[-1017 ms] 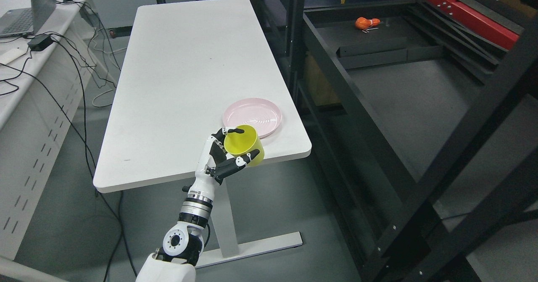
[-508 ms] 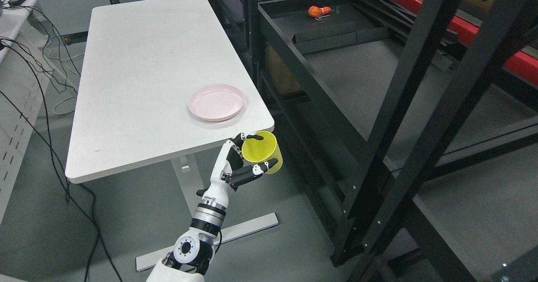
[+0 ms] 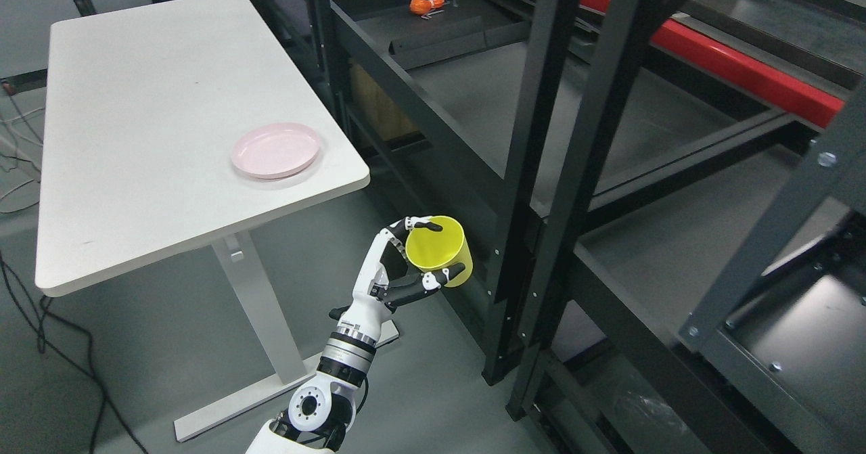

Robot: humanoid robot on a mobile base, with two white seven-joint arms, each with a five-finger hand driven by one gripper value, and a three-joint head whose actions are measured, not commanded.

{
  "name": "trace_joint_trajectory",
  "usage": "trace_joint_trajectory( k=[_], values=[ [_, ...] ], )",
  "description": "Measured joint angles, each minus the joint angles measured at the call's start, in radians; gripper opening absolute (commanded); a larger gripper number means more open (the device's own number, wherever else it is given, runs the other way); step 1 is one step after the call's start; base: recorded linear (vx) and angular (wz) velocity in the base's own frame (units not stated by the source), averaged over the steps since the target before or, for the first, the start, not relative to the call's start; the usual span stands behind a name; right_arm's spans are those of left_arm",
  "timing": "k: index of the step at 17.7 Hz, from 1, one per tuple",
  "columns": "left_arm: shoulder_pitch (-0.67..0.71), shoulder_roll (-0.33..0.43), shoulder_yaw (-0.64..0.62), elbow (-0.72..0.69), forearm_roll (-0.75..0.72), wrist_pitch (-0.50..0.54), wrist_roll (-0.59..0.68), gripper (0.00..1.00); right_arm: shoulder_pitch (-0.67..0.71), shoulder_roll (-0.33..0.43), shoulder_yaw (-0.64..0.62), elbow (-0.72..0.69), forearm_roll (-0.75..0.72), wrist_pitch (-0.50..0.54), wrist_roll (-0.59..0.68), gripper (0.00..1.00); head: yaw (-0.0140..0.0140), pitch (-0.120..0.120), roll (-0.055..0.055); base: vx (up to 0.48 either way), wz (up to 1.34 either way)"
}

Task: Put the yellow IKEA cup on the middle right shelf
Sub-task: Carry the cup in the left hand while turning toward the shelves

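One left hand clamped around yellow cup, held in air beside black shelf frame, pink plate on white desk.

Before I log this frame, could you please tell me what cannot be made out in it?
- Head view: the yellow cup, held by the left hand, shows no contents; its inside is only partly seen.
- The orange object on the far shelf is too small to identify.
- The right arm is outside the picture.

Bright, even light; sharp focus
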Motion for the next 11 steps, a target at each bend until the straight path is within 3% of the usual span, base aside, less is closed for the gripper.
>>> trace_joint_trajectory(
  k=[11],
  values=[
    [0.039,0.000,-0.056,-0.068,0.000,0.002,-0.001,0.01,0.000,0.000,0.000,0.000,0.000,0.000,0.000,0.99,0.0000,0.000,0.000,-0.170,-0.37]
  ],
)
